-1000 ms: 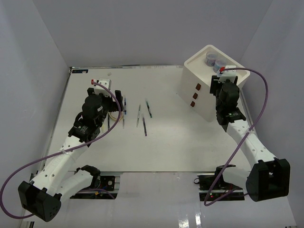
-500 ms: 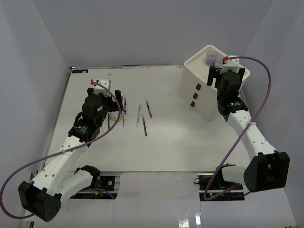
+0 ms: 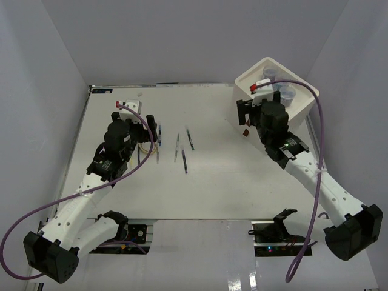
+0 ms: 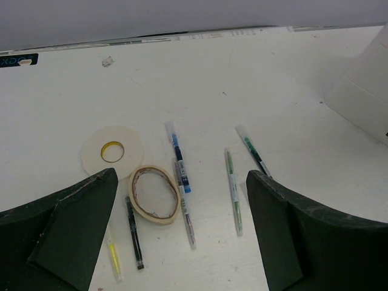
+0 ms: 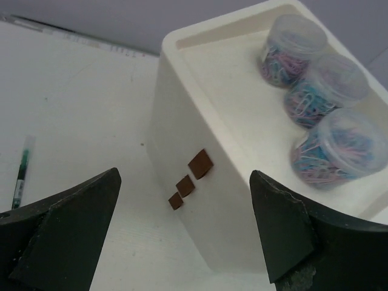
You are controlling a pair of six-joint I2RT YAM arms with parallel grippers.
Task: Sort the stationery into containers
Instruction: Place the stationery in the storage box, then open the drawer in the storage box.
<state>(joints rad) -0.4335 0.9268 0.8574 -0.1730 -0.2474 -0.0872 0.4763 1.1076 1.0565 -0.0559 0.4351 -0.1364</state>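
Left claw (image 4: 182,182), right claw (image 5: 185,176): both agape

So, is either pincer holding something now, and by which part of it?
Nothing is held. The left pincer hangs open above the pens. The right pincer is open and empty in front of the white drawer box.

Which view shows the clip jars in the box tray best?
Right wrist. All three jars sit unobstructed in the white box's tray, coloured clips visible through clear walls. Top external shows the jars small, partly behind the right arm's cable. Left wrist catches only a corner of the box, no jars.
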